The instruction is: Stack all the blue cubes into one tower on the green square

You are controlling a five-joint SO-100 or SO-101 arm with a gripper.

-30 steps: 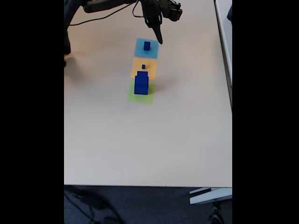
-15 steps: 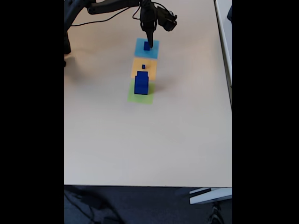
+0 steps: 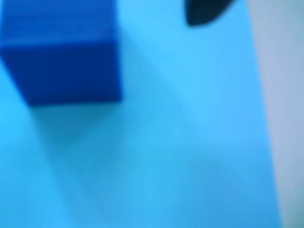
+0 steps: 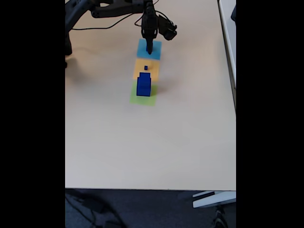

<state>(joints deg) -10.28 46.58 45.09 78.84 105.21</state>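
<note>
A tower (image 4: 143, 84) of dark blue cubes stands on the green square (image 4: 141, 99) in the fixed view. A tiny blue cube (image 4: 146, 68) lies on the orange square (image 4: 140, 71) just behind it. My gripper (image 4: 149, 49) points straight down onto the light-blue square (image 4: 141, 49), covering the cube there. In the blurred wrist view that blue cube (image 3: 61, 52) fills the upper left. One dark fingertip (image 3: 204, 12) shows at the top right, with a gap between it and the cube. The gripper looks open around the cube without holding it.
The three flat squares lie in a line on a pale table (image 4: 142, 142). The arm (image 4: 104, 7) and its cable reach in from the top left. The table's right edge (image 4: 235, 118) is well away from the squares.
The gripper has swung left and come down from above and right of the light-blue square onto the cube there. Tower and tiny cube have not moved.
</note>
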